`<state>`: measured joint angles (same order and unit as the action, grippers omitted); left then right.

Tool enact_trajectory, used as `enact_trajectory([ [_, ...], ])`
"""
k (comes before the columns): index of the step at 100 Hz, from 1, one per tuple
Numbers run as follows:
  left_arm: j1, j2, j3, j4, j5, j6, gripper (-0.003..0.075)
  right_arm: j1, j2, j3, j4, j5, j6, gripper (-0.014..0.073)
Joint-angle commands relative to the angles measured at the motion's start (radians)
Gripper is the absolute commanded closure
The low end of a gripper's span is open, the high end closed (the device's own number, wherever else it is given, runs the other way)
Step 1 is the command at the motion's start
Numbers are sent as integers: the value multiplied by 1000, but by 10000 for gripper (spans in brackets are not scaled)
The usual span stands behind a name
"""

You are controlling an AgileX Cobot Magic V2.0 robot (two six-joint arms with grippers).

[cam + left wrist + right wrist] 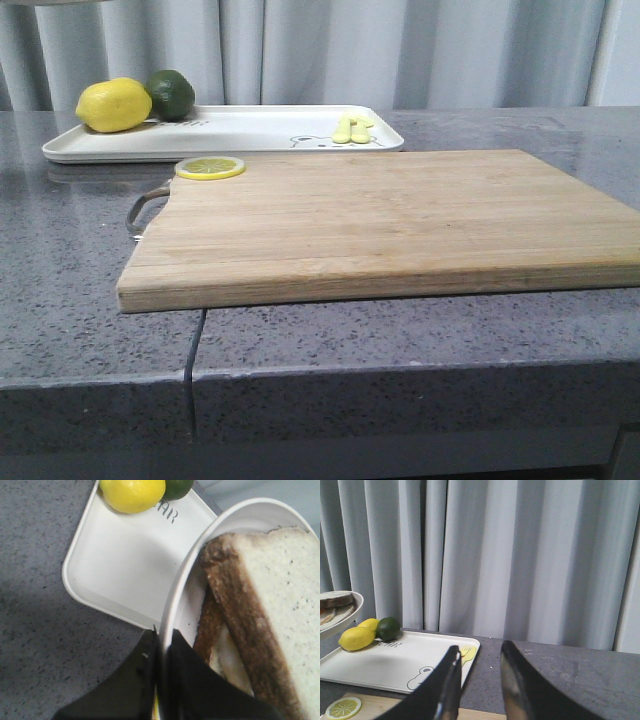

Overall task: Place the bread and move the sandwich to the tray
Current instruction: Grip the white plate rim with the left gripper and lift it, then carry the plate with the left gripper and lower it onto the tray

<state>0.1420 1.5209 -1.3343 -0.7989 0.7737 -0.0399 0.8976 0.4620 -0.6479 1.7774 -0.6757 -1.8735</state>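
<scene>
In the left wrist view my left gripper (162, 632) is shut on the rim of the round white dish (186, 572) and holds it in the air over a corner of the white tray (125, 565). In the dish the bread slice (285, 595) lies on top of the sandwich (207, 630), whose egg is mostly hidden. The right wrist view shows the raised dish (340, 617) above the tray (385, 665), and my right gripper (479, 652) open and empty. In the front view the tray (250, 130) sits at the back left; neither gripper shows there, and only a sliver of the dish at the top left edge.
A wooden cutting board (390, 220) with a metal handle (145, 208) fills the front of the grey counter, a lemon slice (210, 167) on its far left corner. A lemon (113, 104), a lime (171, 93) and a yellow fork and spoon (352, 128) lie on the tray.
</scene>
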Motion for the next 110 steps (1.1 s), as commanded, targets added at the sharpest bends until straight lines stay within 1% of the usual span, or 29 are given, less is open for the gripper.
enact_trajectory([
  [1,-30,18,-87,-72,-19,5,740,-3,3,-20,-45,31,-9,370],
  [20,-63,140,-191,-70,11,5,740,-3,3,-20,-45,31,-9,370],
  [64,-74,361,-425,-56,85,30,740,-3,3,-20,-45,31,-9,370],
  [110,-117,494,-546,-60,87,30,740,-3,3,-20,-45,30,-9,370],
])
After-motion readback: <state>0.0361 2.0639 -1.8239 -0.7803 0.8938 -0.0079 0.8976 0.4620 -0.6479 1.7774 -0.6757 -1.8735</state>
